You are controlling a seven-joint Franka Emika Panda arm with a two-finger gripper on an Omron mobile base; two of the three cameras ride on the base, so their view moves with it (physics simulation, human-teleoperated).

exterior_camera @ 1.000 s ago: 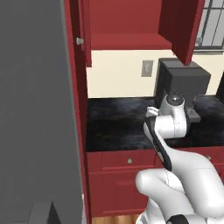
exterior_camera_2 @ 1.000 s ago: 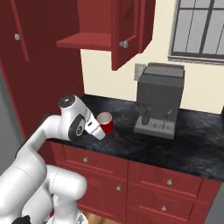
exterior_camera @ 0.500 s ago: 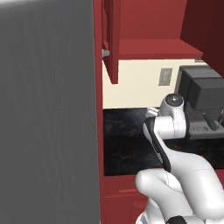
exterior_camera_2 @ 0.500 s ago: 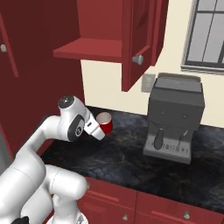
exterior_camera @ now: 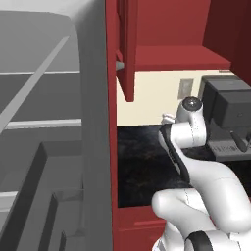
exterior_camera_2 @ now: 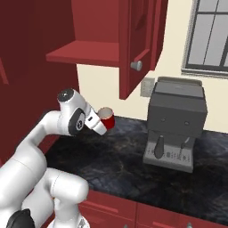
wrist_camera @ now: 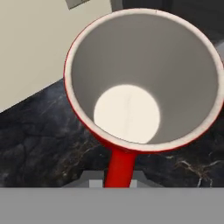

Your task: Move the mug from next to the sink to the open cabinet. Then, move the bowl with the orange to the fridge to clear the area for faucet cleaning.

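Evidently the hand (exterior_camera_2: 103, 125) pinches the red mug (exterior_camera_2: 107, 119) at center frame by its handle; rigid, light, glossy, breakable.

No legible text or labels.

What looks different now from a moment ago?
The whole picture slid, so the robot's base drove along: the grey fridge now looms at the left and the coffee machine looks nearer. The red mug stayed gripped by its handle, arm posed the same.
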